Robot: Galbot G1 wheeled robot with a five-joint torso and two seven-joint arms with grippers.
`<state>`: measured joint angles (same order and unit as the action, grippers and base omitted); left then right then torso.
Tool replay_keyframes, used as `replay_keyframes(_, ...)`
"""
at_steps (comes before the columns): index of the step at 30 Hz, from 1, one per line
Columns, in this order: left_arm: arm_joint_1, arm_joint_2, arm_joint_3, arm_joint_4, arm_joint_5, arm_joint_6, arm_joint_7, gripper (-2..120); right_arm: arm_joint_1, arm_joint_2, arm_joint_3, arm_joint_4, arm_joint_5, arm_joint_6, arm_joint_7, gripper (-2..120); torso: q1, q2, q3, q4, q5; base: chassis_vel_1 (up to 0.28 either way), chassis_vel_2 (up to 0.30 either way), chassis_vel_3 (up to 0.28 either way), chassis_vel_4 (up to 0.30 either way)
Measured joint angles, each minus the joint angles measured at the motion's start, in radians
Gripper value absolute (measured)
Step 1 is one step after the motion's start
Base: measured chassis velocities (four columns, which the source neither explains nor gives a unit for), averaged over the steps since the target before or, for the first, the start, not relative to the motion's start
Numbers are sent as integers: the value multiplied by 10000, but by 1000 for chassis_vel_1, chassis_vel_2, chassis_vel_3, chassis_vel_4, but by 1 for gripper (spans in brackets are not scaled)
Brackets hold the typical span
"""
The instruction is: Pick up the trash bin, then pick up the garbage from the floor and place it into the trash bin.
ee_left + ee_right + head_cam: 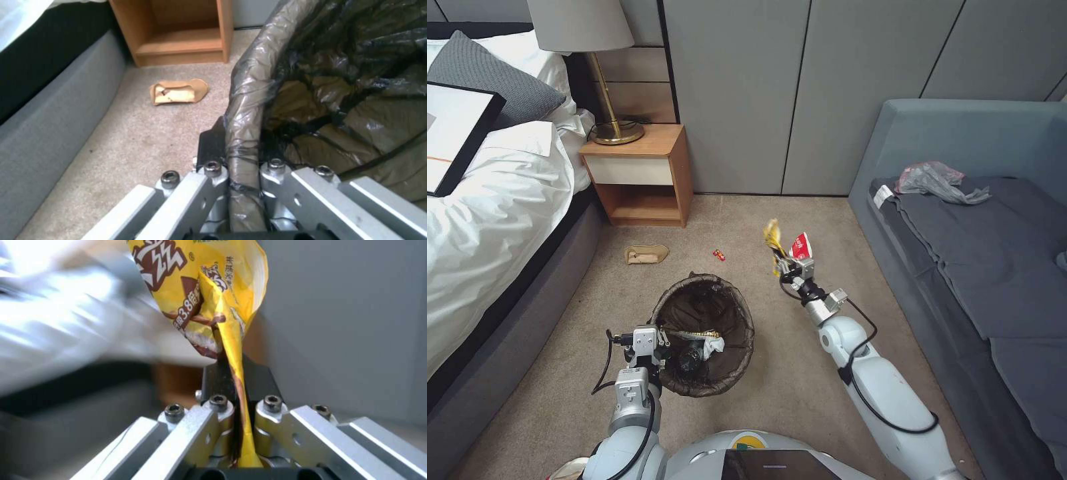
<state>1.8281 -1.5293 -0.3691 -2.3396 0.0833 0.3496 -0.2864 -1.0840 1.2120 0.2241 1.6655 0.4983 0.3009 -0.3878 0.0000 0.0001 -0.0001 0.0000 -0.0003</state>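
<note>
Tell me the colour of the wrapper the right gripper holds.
Yellow with red-brown print, clearest in the right wrist view: wrapper in the right gripper.

your left arm is bent in low before the body, its gripper point(662, 335) clamped shut on the bin point(704, 343) rim, one finger point(212, 143) outside and the other inside. your right arm reaches forward and up, wrist raised, its gripper point(788, 265) pinched shut on a wrapper point(209, 296) that sticks up between the jaws.
</note>
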Motion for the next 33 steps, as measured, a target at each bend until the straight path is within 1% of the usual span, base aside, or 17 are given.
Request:
replay_keyframes(1,-24,1,30,38,-3,2,3,0,-228,-153,-135,701,29,100,-432,0,0,0,0,1,0,0,0,0,0)
replay_keyframes(3,-84,12,68,86,-23,15,6,0,-653,-529,-598,1747,-148,131,-771,0,0,0,0,0,0,0,0,0,0)
replay_keyframes(5,-107,14,72,89,-39,25,8,0,-744,-632,-748,1924,-222,132,-766,0,0,0,0,-1,1,0,0,0,0)
replay_keyframes(7,-220,12,91,104,-116,77,8,0,-994,-1134,-1513,2412,-538,100,-575,0,0,0,0,-1,2,0,0,0,0)
replay_keyframes(9,-227,12,98,108,-121,80,6,0,-1007,-1192,-1608,2439,-585,91,-557,0,0,0,0,-1,1,0,0,0,0)
replay_keyframes(11,-293,8,167,167,-112,85,6,0,-1047,-1441,-2117,2436,-873,52,-482,0,0,0,0,2,2,0,0,0,0)
replay_keyframes(12,-293,8,167,167,-112,85,6,0,-1047,-1441,-2117,2436,-873,52,-482,0,0,0,0,2,2,0,0,0,0)
replay_keyframes(14,-381,-39,220,182,-102,107,8,0,-1136,-1458,-2435,2203,-1077,35,-444,0,0,0,1,1,3,0,0,0,0)
replay_keyframes(17,-400,-48,231,184,-99,111,12,0,-1210,-1416,-2604,2031,-1175,33,-402,0,0,0,1,0,2,0,0,0,0)
replay_keyframes(19,-396,-41,233,184,-99,113,19,0,-1346,-1248,-2894,1667,-1418,33,-372,0,0,0,1,0,2,0,0,0,0)
replay_keyframes(24,-391,-23,208,172,-113,113,21,0,-1400,-984,-3049,1260,-1681,34,-268,-1,0,0,1,0,2,0,0,0,0)
replay_keyframes(27,-364,-16,183,125,-134,111,21,0,-1379,-818,-3079,897,-1980,134,-242,13,0,0,1,1,2,0,0,0,0)
replay_keyframes(28,-364,-16,183,125,-134,111,21,0,-1379,-818,-3079,897,-1980,134,-242,13,0,0,1,1,2,0,0,0,0)
replay_keyframes(30,-372,-37,186,120,-137,108,21,0,-1354,-802,-3094,836,-2010,164,-236,23,0,0,1,1,2,0,0,0,0)
replay_keyframes(31,-372,-37,186,120,-137,108,21,0,-1354,-802,-3094,836,-2010,164,-236,23,0,0,1,1,2,0,0,0,0)
replay_keyframes(33,-398,-70,216,121,-136,107,21,0,-1325,-793,-3094,809,-2048,186,-234,32,0,0,1,1,2,0,0,0,0)
